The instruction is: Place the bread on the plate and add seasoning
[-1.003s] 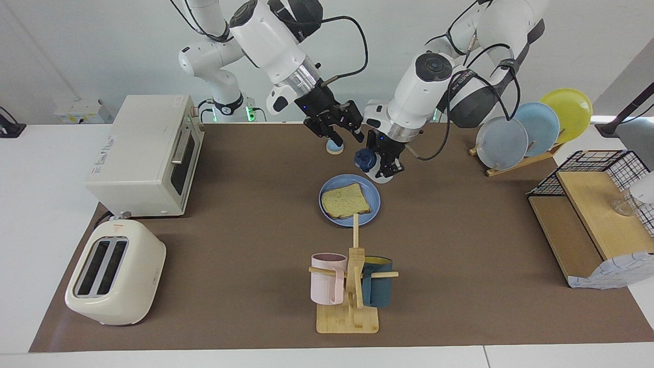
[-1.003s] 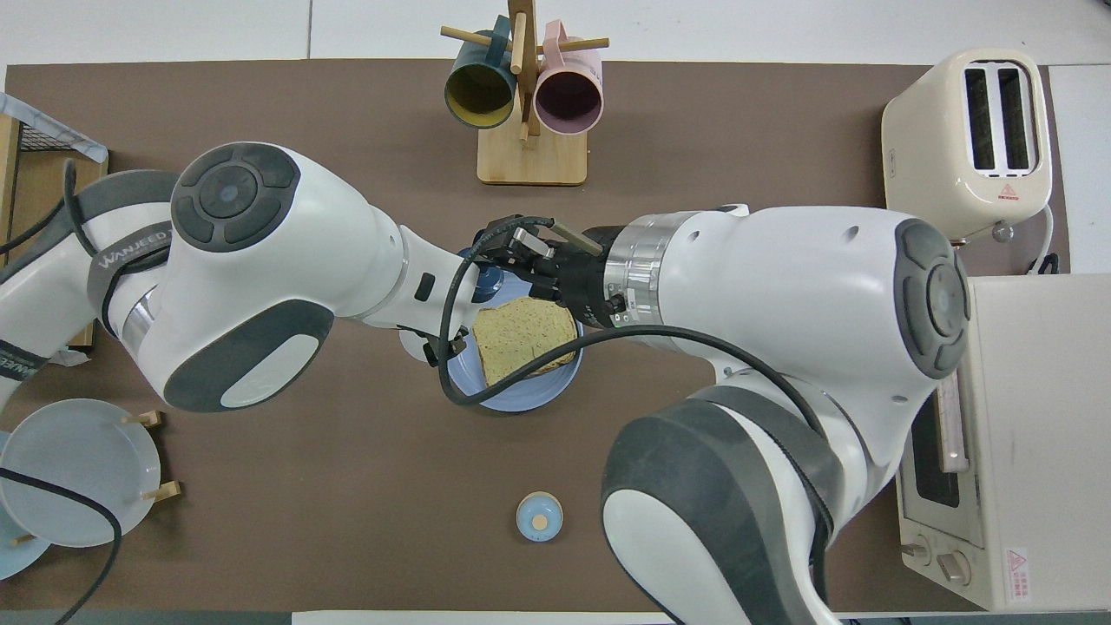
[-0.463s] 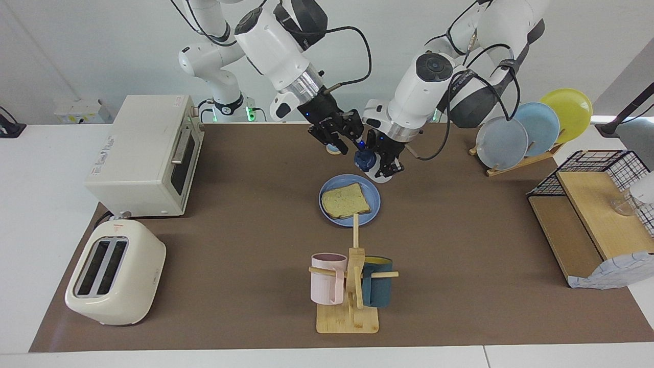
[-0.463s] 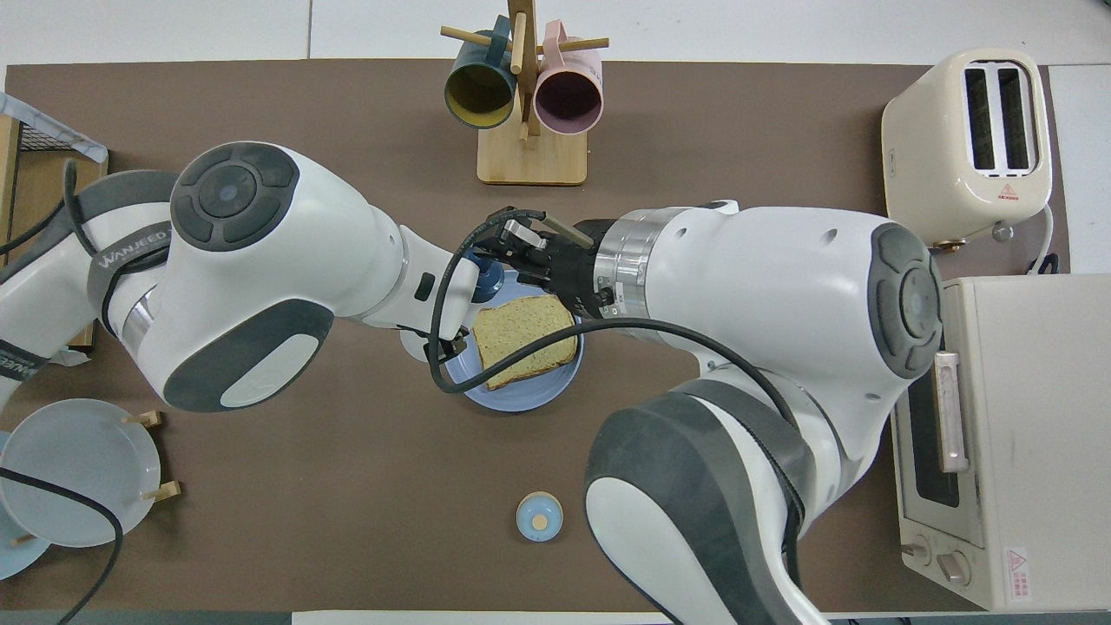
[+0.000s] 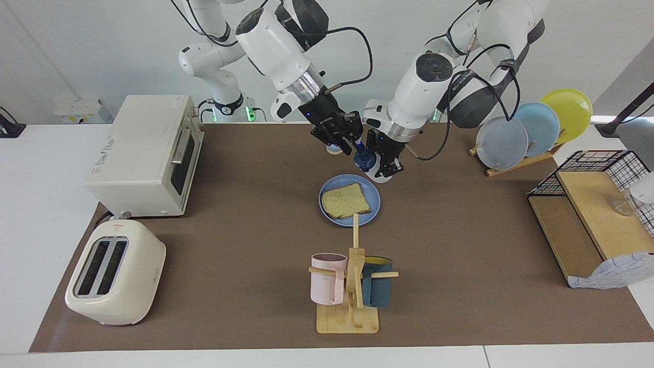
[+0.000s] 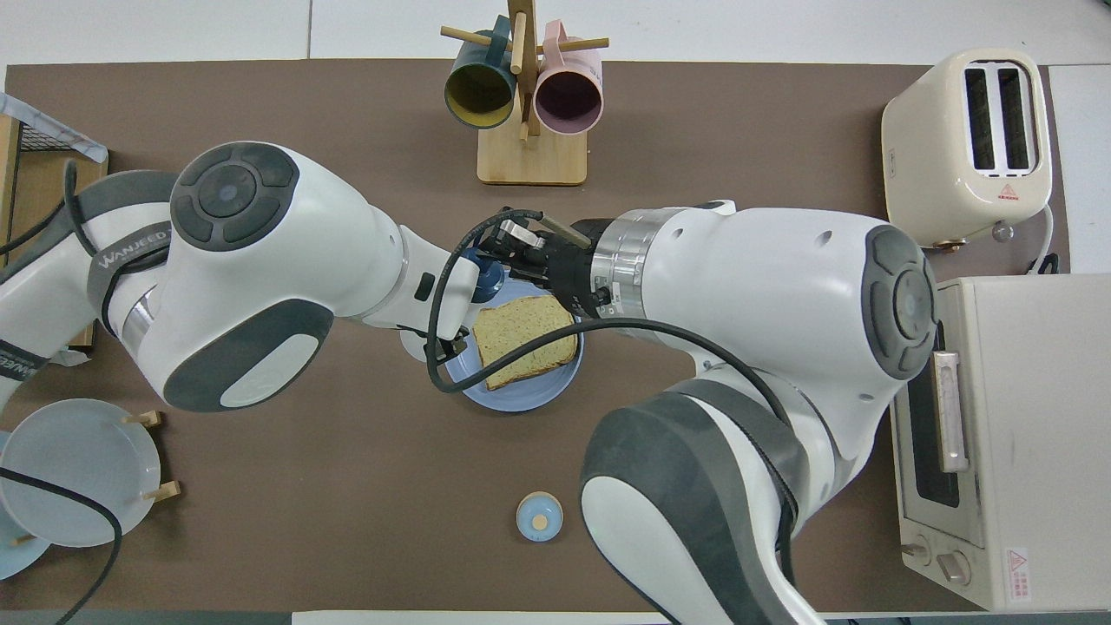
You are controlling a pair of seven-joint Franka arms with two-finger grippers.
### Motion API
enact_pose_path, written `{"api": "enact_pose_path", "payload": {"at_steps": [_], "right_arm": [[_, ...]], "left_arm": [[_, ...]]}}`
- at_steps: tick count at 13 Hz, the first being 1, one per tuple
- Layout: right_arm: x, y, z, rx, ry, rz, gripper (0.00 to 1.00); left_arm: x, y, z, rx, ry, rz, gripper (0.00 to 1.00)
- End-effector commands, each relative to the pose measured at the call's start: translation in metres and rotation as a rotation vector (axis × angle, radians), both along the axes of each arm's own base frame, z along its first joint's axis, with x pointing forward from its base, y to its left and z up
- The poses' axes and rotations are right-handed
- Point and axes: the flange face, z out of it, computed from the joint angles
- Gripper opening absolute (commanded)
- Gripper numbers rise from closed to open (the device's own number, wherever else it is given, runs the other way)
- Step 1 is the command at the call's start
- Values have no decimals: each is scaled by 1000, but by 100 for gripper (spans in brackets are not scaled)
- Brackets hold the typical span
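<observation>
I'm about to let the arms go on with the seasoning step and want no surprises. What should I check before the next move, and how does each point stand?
1. Bread lies flat on the plate: ok.
2. Left gripper shut on the seasoning, held up in the air: ok.
3. Seasoning cap off: not ok.
4. Right gripper at the cap: ok; grip cannot tell.
5. Seasoning over the bread: not ok, it is at the plate's edge nearer the robots.

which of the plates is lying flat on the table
The medium-blue plate with the bread on it lies flat. The grey-blue, light-blue and yellow plates stand upright in the rack.
</observation>
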Motion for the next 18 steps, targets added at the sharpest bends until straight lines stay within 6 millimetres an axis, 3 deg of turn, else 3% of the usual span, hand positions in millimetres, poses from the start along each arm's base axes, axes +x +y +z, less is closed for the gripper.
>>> {"api": "enact_pose_path", "payload": {"at_steps": [1,4,7,18], "right_arm": [[3,3,-1,12,-15,4,25],[3,3,-1,12,-17,4,22],[4,3,0,12,-17,4,0],[19,-16,21,131,30,-84,0]], "left_arm": [[-3,2,0,-13,2,-8,0],[-4,2,0,-11,4,-9,0],[-4,2,0,-10,5,-9,0],[-4,3,0,-8,6,-10,0]]}}
